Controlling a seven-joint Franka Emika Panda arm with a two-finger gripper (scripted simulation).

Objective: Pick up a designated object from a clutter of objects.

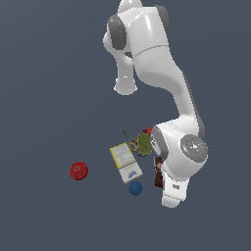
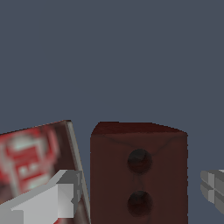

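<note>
Maroon-brown fills the middle of my wrist view: the small dark box (image 2: 138,175) stands between my two fingers, one pale finger (image 2: 48,199) on one side and the other finger (image 2: 213,188) on the far side. My gripper (image 2: 131,192) is spread wide, with a clear gap between each finger and the box, so it has hold of nothing. Two round dark marks sit one above the other on the box's near face. Just beside it leans the dark box with the red-and-white label (image 2: 33,159), partly behind one finger.

From the exterior view, the arm's wrist covers most of the maroon box (image 1: 158,172); only a sliver shows at the wrist's 9 o'clock edge. The olive-green lump (image 1: 144,143) lies at about 11 o'clock from that sliver, the white-yellow booklet (image 1: 122,155) and white-blue box (image 1: 131,172) at 9 to 10 o'clock, the blue ball (image 1: 136,188) at 8 o'clock. The red ball (image 1: 78,170) sits well apart at 9 o'clock.
</note>
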